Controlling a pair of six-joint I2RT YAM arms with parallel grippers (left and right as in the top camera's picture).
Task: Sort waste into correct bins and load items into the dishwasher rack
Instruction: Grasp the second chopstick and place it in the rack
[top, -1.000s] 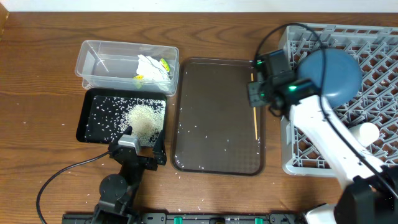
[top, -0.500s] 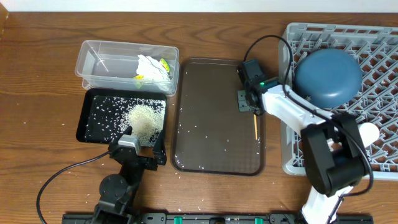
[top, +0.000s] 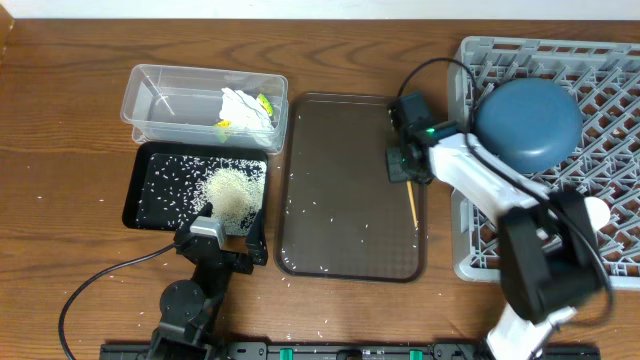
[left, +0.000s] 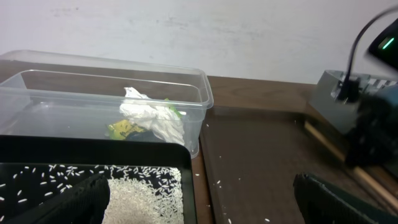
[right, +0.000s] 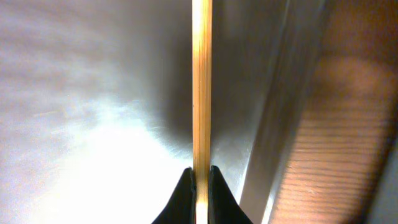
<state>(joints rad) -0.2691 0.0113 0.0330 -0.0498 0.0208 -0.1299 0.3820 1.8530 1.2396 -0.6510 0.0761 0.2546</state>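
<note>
The wooden chopstick (right: 201, 81), lying at the right edge of the brown serving tray (top: 345, 200), is being pinched near its middle by the closed right hand (top: 404, 168). A level, steady lift is being called for before it is carried right to the dishwasher rack (top: 600, 80).

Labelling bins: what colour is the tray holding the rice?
Black; the tray shows best in the overhead view.

No readable text, labels, numbers or signs anywhere. Snack wrapper (left: 124, 129), left of centre, too crumpled to read.
</note>
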